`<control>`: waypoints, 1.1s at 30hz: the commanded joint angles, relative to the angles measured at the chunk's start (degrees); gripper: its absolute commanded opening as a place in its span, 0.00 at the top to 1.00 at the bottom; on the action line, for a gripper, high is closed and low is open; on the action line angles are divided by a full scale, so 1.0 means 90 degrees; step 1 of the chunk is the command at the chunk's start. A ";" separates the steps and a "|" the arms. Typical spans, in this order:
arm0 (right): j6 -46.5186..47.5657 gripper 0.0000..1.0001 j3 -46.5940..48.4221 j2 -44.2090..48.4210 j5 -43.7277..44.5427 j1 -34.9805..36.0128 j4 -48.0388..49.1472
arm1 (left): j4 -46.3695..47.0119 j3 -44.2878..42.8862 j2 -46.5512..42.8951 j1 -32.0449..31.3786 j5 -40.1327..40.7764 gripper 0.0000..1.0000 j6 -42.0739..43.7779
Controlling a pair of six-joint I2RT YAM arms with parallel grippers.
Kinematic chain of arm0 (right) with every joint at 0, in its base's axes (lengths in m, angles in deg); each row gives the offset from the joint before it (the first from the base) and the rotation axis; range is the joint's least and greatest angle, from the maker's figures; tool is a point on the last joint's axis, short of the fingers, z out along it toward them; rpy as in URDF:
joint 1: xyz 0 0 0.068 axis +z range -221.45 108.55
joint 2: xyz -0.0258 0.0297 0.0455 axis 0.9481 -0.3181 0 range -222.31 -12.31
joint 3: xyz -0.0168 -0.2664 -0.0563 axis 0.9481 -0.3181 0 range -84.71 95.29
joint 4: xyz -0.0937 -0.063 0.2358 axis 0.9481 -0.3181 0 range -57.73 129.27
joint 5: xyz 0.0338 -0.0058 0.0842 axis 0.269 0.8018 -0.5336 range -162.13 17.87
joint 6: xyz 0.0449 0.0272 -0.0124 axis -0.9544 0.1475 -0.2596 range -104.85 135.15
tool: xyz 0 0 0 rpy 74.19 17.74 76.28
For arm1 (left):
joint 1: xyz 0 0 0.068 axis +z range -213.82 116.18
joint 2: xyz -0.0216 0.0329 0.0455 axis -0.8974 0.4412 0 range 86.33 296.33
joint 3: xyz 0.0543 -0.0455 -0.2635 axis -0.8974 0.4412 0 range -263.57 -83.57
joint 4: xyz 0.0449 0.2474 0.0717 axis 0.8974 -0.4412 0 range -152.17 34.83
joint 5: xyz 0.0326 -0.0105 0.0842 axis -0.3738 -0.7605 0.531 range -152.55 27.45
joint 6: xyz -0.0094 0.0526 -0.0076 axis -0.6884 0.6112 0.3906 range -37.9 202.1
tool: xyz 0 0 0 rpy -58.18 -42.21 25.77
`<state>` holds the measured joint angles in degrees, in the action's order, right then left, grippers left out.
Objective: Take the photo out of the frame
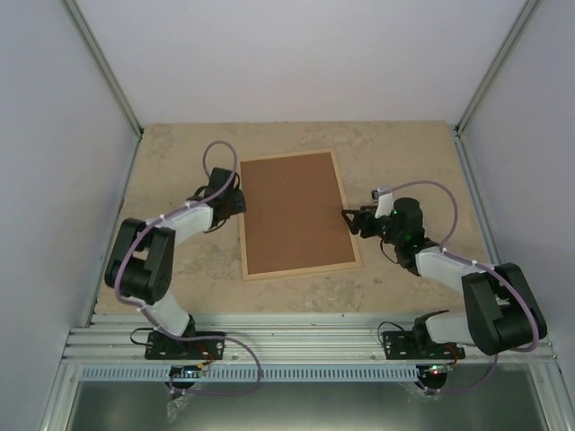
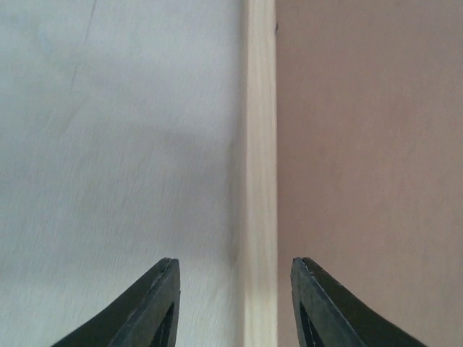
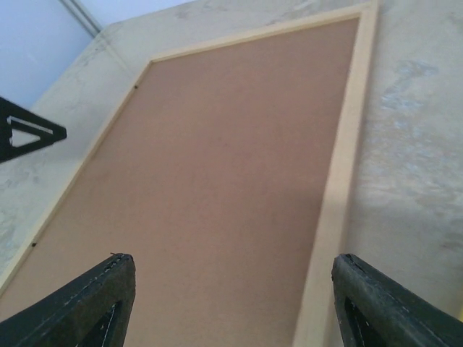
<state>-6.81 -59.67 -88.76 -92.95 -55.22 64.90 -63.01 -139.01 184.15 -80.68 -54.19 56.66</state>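
- Since the frame (image 1: 303, 271) lies face down with its brown backing board (image 1: 295, 214) seated inside the moulding, I judge the task barely begun: nothing has been lifted out.
- No photo shows in any view. I take it to be under the board, against the table (image 1: 404, 144), but I cannot see it.
- What is left: free the board, lift it away, then pick the print out.
- My left pincer (image 2: 235, 262) is spread, one finger on each side of the frame's left rail: bare table outside, board inside. It grips nothing.
- My right pincer (image 3: 233, 257) is spread wide at the frame's right rail, with the rail and part of the board between its fingers. It also holds nothing.
- The frame sits about mid-table, long sides running from near edge to far edge, slightly skewed.
- Bare table runs from each long rail out to the left and right edges, so either arm has room to draw back sideways.
- A narrower strip lies free along the far edge and another along the near edge.
- Walls (image 1: 54, 135) rise at the left, right and far edges, so wide swings there look tight.
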 commanded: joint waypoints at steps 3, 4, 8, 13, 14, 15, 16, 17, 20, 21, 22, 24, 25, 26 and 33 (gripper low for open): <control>0.0375 0.25 0.0341 0.0122 0.0251 0.0439 -0.0221 | 0.0297 0.1402 -0.1195 -0.0059 -0.0508 0.53 -0.0603; 0.0408 0.25 0.0372 0.0124 0.0290 0.0501 -0.0288 | 0.0349 0.1594 -0.1364 -0.0153 -0.0531 0.52 -0.0684; 0.0573 0.25 0.0437 0.0155 0.0365 0.0736 -0.0502 | 0.0311 0.2215 -0.1892 -0.0703 -0.0392 0.45 -0.1057; 0.0753 0.25 0.0306 0.0274 0.0350 0.1081 -0.0530 | 0.0332 0.2865 -0.2752 -0.1085 -0.0106 0.43 -0.1412; 0.0787 0.25 0.0309 0.0275 0.0344 0.1170 -0.0562 | 0.0298 0.2938 -0.2837 -0.1115 -0.0116 0.43 -0.1450; 0.0822 0.25 0.0318 0.0280 0.0348 0.1259 -0.0589 | 0.0250 0.3000 -0.2901 -0.1146 -0.0124 0.43 -0.1486; 0.0862 0.25 0.0323 0.0293 0.0378 0.1352 -0.0618 | 0.0227 0.3050 -0.2932 -0.1186 -0.0133 0.43 -0.1502; 0.0893 0.25 0.0331 0.0313 0.0443 0.1460 -0.0650 | 0.0225 0.3106 -0.2954 -0.1242 -0.0178 0.43 -0.1524; 0.0989 0.25 0.0330 0.0403 0.0734 0.1825 -0.0773 | 0.0299 0.3291 -0.2982 -0.1371 -0.0333 0.44 -0.1586; 0.1029 0.25 0.0346 0.0426 0.0806 0.1917 -0.0819 | 0.0283 0.3360 -0.3006 -0.1424 -0.0276 0.45 -0.1610; 0.1052 0.25 0.0357 0.0449 0.0882 0.2025 -0.0884 | 0.0269 0.3421 -0.3037 -0.1475 -0.0225 0.45 -0.1629; 0.1133 0.25 0.0381 0.0483 0.1005 0.2201 -0.0997 | 0.0239 0.3541 -0.3112 -0.1488 -0.0209 0.47 -0.1675; 0.1175 0.25 0.0389 0.0486 0.1058 0.2296 -0.1030 | 0.0223 0.3589 -0.3157 -0.1507 -0.0208 0.48 -0.1693; 0.1213 0.25 0.0405 0.0486 0.1100 0.2373 -0.1072 | 0.0213 0.3634 -0.3183 -0.1527 -0.0191 0.50 -0.1713; 0.1454 0.26 0.0574 0.0339 0.1527 0.2921 -0.1329 | 0.0197 0.3685 -0.3171 -0.1666 -0.0227 0.57 -0.1702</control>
<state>4.08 -56.57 -85.33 -82.87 -31.18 54.69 -60.99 -105.88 155.89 -94.58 -56.16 41.74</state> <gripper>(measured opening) 0.742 0.443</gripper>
